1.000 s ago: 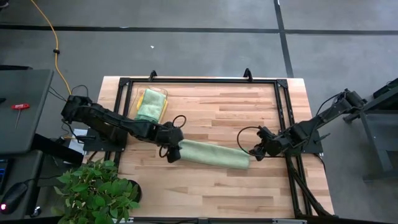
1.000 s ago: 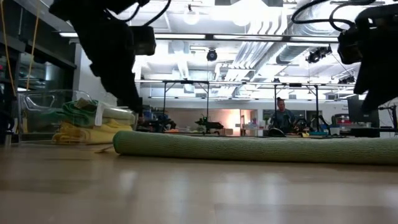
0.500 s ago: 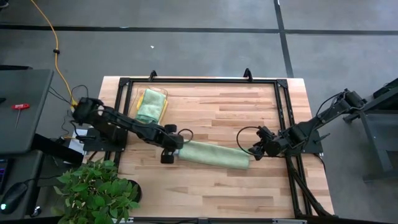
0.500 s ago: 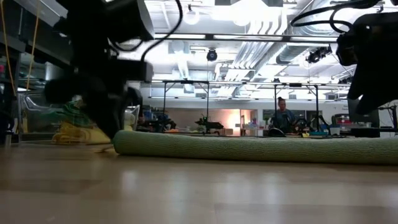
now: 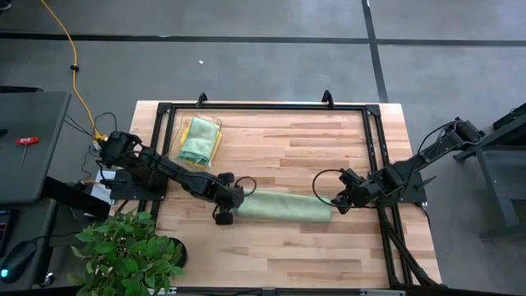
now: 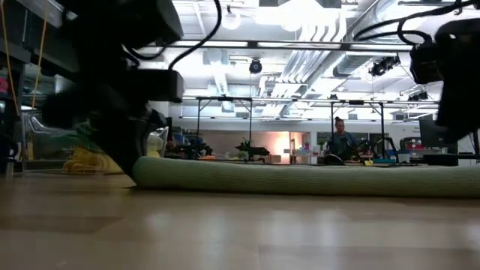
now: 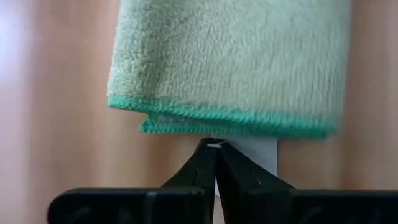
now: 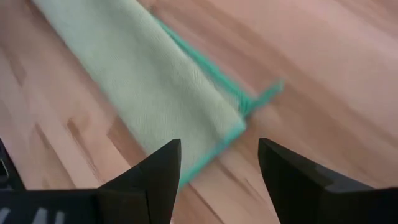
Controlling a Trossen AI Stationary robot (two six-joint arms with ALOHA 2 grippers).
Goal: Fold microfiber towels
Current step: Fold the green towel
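Folded green towel (image 5: 283, 205) lying lengthwise on the bench (image 5: 279, 140), between both arms. Left pincer (image 5: 234, 200) pressed together at the towel's left end, on its edge. Right pincer (image 5: 336, 202) half open, just beside the right end, gripping nothing. Farther back, towel stack (image 5: 199, 138) in a clear tray.

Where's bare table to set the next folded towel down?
Free: the wide strip of table between the black frame's far rail and the folded green towel, right of the clear bin; also the near strip below that towel. Crowded: the towel's ends, with the left gripper shut at one and the right gripper open at the other.
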